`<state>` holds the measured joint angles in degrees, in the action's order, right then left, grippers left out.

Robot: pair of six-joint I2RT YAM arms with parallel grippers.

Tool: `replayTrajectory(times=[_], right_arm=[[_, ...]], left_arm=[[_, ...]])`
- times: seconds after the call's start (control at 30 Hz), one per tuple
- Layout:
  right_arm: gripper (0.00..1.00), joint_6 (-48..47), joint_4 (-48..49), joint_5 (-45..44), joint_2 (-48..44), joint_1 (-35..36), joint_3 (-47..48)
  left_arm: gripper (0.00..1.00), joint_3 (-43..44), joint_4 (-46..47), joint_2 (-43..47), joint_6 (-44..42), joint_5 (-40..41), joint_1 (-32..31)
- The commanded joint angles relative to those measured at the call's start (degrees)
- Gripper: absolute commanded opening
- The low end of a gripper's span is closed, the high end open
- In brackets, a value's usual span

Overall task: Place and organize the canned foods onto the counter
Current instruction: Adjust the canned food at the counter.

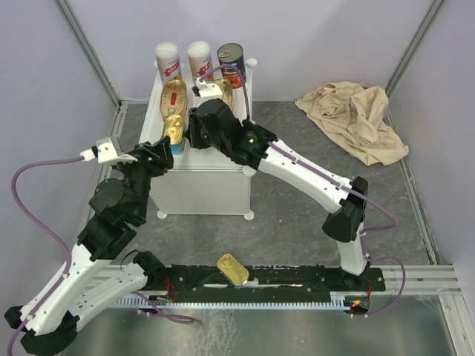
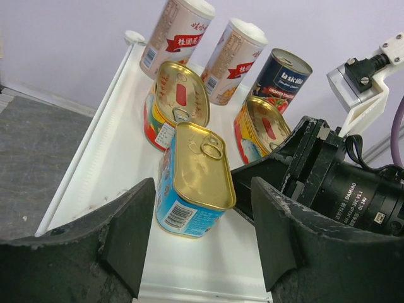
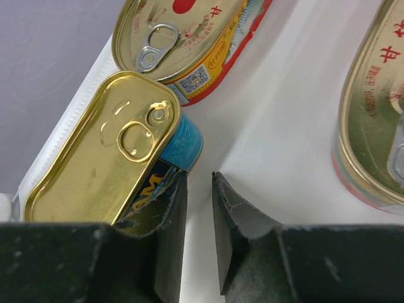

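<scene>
Left gripper (image 2: 202, 214): wide, straddling gold tin (image 2: 197, 165) on counter (image 2: 107, 158).
Right gripper (image 3: 199, 183): narrow gap, empty, beside same tin.
Loose tin (image 1: 232, 269): near edge, midway, nearer than both grippers, long axis diagonal.

Gold-lidded tin (image 2: 192, 183) with blue sides; dark can (image 2: 281, 79) navy, label perhaps red; white counter (image 1: 200, 182).

I'm looking into a robot lab cell, plain lilac wall panels (image 1: 297, 37) standing in aluminium framing (image 1: 90, 52), robot arms (image 1: 312, 174) bolted to a slotted rail (image 1: 423, 276), purple cables (image 1: 16, 189) trailing.
</scene>
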<state>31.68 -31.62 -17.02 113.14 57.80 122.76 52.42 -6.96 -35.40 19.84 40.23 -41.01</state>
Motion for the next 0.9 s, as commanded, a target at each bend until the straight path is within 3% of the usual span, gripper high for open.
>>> replayTrajectory(times=[0.0,0.87], right_arm=[[0.3,0.6,-2.2,0.8,2.0,1.3,2.5],[0.3,1.6,-2.4,-2.8,1.2,4.1,1.4]], left_arm=[[0.69,1.3,1.9,0.4,-3.3,2.1,-0.1],[0.69,4.6,-0.4,0.0,-6.3,-0.6,-0.1]])
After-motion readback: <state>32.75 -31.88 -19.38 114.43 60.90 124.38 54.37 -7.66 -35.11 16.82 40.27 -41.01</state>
